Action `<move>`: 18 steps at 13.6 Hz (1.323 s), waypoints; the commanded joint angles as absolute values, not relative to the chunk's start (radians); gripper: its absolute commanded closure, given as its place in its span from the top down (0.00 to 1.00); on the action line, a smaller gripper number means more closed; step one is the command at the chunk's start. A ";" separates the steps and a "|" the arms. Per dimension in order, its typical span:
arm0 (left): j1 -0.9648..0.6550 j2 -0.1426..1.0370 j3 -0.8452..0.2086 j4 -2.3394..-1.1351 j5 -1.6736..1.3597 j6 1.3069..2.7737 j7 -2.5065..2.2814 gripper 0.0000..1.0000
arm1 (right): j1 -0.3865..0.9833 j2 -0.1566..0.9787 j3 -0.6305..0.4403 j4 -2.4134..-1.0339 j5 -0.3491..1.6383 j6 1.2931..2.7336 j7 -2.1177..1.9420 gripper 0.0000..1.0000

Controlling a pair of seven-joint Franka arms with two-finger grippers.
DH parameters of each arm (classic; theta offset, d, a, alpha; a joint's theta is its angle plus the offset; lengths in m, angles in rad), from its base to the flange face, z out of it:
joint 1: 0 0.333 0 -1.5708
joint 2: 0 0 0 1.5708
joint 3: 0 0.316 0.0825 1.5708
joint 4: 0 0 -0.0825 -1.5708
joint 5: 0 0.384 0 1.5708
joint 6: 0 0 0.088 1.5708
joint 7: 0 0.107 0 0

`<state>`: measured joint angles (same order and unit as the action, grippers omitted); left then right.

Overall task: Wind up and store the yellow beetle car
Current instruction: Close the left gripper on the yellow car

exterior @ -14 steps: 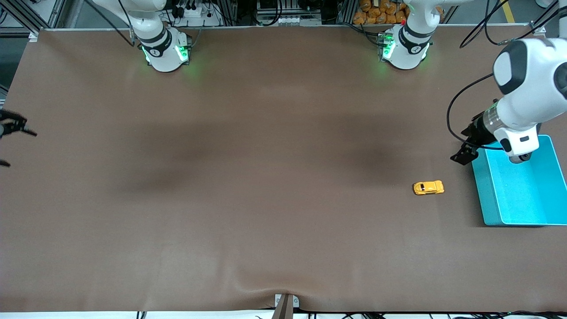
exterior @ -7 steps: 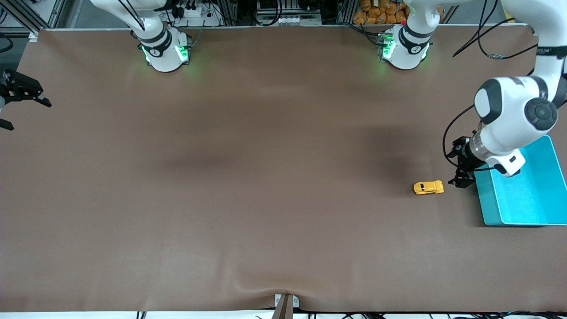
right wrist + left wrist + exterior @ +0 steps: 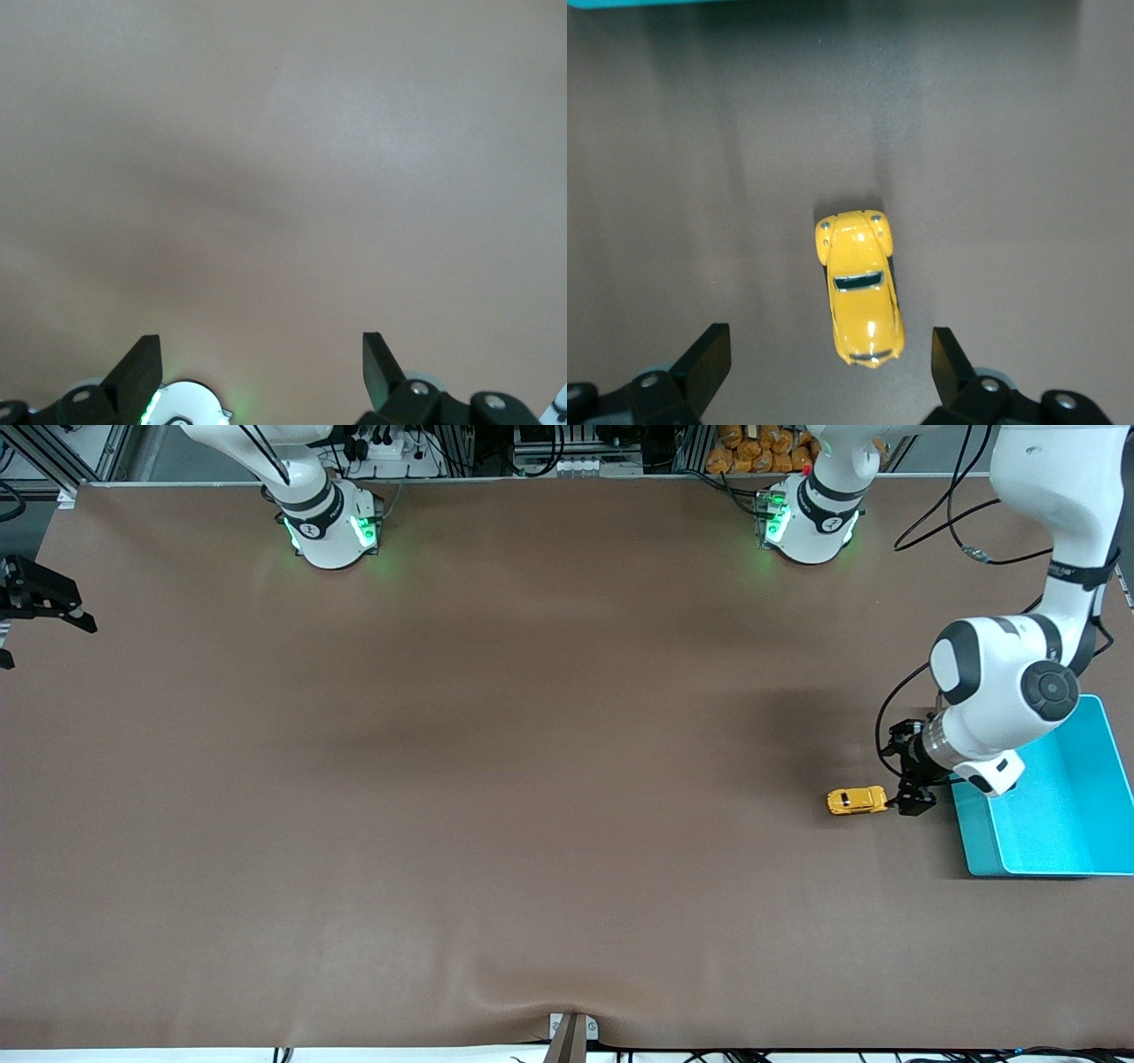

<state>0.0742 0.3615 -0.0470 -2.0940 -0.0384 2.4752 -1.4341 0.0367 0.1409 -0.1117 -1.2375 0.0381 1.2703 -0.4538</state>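
Where the matte brown counter (image 3: 532, 779) runs smooth apart from a small wrinkle at its near edge, a glossy teal bin (image 3: 1054, 824) w/ straight walls sits at the left arm's end. Yellow beetle car (image 3: 857, 801) rests on the counter just beside the bin, toward the right arm's end: rounded shiny shell, dark windows, upright on its wheels. Left hand (image 3: 912, 797) is low betw. car & bin, fingers (image 3: 709, 354) spread wide, car (image 3: 859, 288) betw. them, untouched. Right hand (image 3: 35, 598) waits, open, at the counter's edge at the right arm's end.
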 commanded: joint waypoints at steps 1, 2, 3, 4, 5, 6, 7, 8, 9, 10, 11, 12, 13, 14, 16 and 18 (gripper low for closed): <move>0.055 0.432 -0.048 -2.036 -0.058 2.494 -1.443 1.00 | 0.075 0.144 -0.114 -1.215 0.008 1.255 -0.303 1.00; 0.052 0.452 -0.048 -2.019 -0.060 2.494 -1.445 1.00 | 0.077 0.134 -0.114 -1.215 0.008 1.262 -0.255 1.00; 0.052 0.466 -0.048 -2.013 -0.060 2.494 -1.445 1.00 | 0.077 0.118 -0.112 -1.223 0.008 1.269 -0.214 1.00; 0.052 0.474 -0.048 -2.011 -0.060 2.496 -1.445 1.00 | 0.075 0.114 -0.110 -1.224 0.008 1.270 -0.187 1.00; 0.052 0.483 -0.048 -2.010 -0.060 2.503 -1.445 1.00 | 0.074 0.109 -0.112 -1.229 0.008 1.272 -0.184 1.00; 0.051 0.486 -0.048 -2.006 -0.058 2.516 -1.445 1.00 | 0.074 0.095 -0.113 -1.253 0.008 1.288 -0.184 1.00; 0.052 0.501 -0.048 -1.997 -0.058 2.525 -1.445 1.00 | 0.074 0.065 -0.115 -1.299 0.008 1.322 -0.170 1.00; 0.052 0.520 -0.048 -1.985 -0.058 2.526 -1.445 1.00 | 0.074 0.030 -0.114 -1.360 0.006 1.365 -0.138 1.00; 0.051 0.534 -0.048 -1.980 -0.058 2.530 -1.447 1.00 | 0.074 -0.003 -0.114 -1.411 -0.004 1.399 -0.130 1.00; 0.049 0.541 -0.048 -1.980 -0.058 2.531 -1.447 1.00 | 0.074 -0.026 -0.112 -1.449 -0.012 1.420 -0.129 1.00; 0.046 0.549 -0.048 -1.980 -0.058 2.531 -1.447 1.00 | 0.071 -0.037 -0.113 -1.475 -0.014 1.433 -0.124 1.00; 0.040 0.551 -0.048 -1.980 -0.058 2.531 -1.447 1.00 | 0.068 -0.052 -0.114 -1.500 -0.014 1.445 -0.121 1.00; 0.035 0.557 -0.048 -1.980 -0.058 2.531 -1.447 1.00 | 0.066 -0.069 -0.114 -1.532 -0.014 1.463 -0.117 1.00; 0.032 0.558 -0.048 -1.979 -0.057 2.533 -1.460 0.59 | 0.066 -0.093 -0.114 -1.569 -0.014 1.486 -0.104 1.00; 0.028 0.564 -0.048 -1.979 -0.054 2.546 -1.488 0.00 | 0.066 -0.155 -0.114 -1.659 -0.014 1.543 -0.103 1.00; 0.026 0.563 -0.048 -1.979 -0.051 2.546 -1.483 0.00 | 0.066 -0.150 -0.112 -1.652 -0.014 1.546 -0.094 1.00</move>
<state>0.0329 0.5549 -0.0502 -1.9908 -0.0385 2.5355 -1.4752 0.0679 -0.0992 -0.1182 -1.5955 -0.0018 1.5188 -0.1228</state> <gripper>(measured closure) 0.427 0.000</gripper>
